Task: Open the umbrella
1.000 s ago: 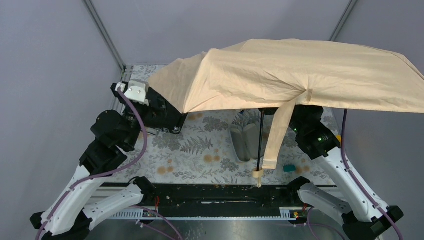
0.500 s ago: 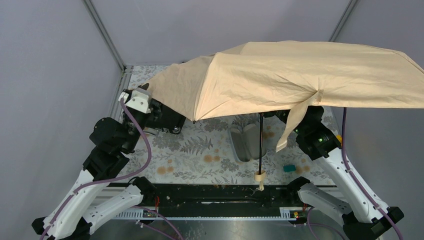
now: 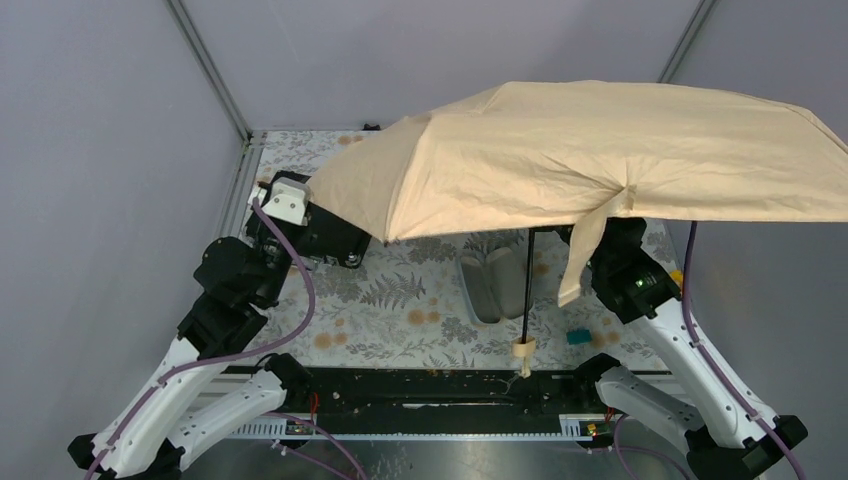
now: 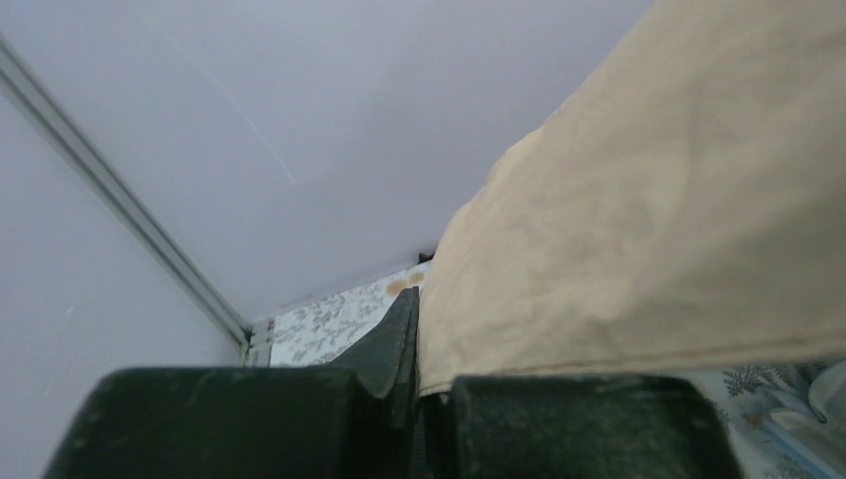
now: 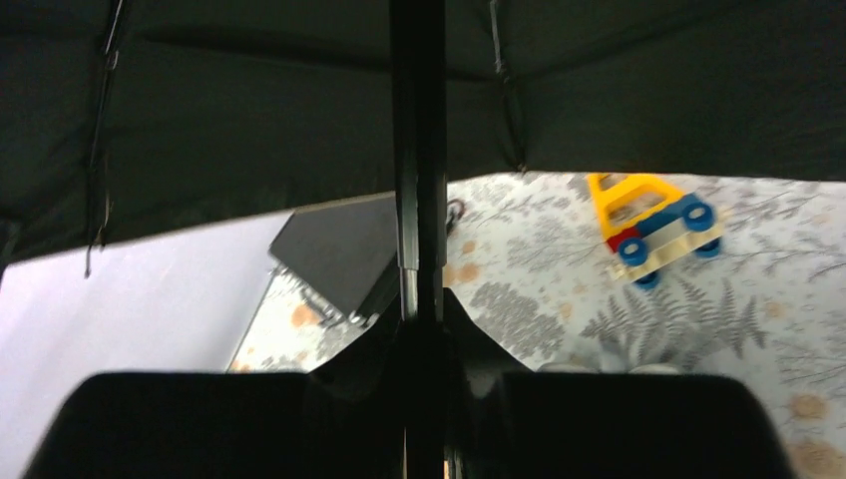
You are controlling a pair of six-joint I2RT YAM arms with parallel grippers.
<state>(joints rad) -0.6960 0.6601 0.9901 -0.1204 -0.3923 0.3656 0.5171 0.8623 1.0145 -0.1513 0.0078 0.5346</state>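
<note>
Fern-printed cloth covered the table (image 3: 400, 300), and above it hung the peach-tan fabric folding umbrella (image 3: 620, 150), its canopy spread wide and tilted, its thin dark shaft dropping to a small cream knob handle (image 3: 520, 349). Under the umbrella's black underside, the right gripper (image 5: 419, 339) was clamped around that shaft. The left gripper (image 4: 411, 339) sat at the umbrella's left hem with fingers pressed together, though whether fabric lay nipped between them was unclear.
</note>
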